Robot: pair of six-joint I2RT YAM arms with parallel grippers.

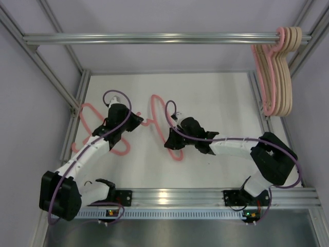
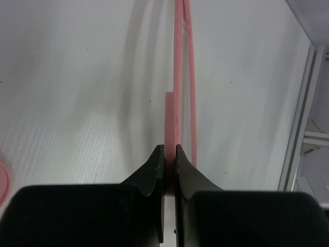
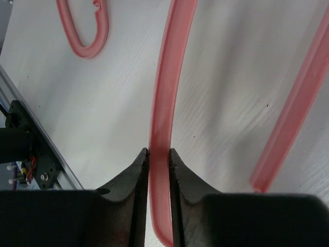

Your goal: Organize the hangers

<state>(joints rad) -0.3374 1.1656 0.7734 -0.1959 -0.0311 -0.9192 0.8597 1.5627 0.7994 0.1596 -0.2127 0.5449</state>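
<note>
One pink hanger is on the white table, and another is held above it. My left gripper (image 1: 138, 122) is shut on the middle pink hanger (image 1: 85, 121) near its hook. In the left wrist view, the gripper (image 2: 169, 152) clamps this hanger (image 2: 178, 77), which shows edge-on. My right gripper (image 1: 172, 143) is shut on the middle pink hanger (image 1: 154, 110) at its lower end. In the right wrist view, the gripper (image 3: 159, 154) pinches that hanger's curved bar (image 3: 167, 77), and its other limb (image 3: 293, 118) lies to the right. Several beige and pink hangers (image 1: 280, 77) hang at the right end of the rail (image 1: 154, 38).
Aluminium frame posts run along the table's left (image 1: 72, 123) and right (image 1: 259, 103) edges. A frame rail (image 1: 205, 194) crosses the front by the arm bases. The end loop of the left hanger (image 3: 85, 36) shows at the top left of the right wrist view.
</note>
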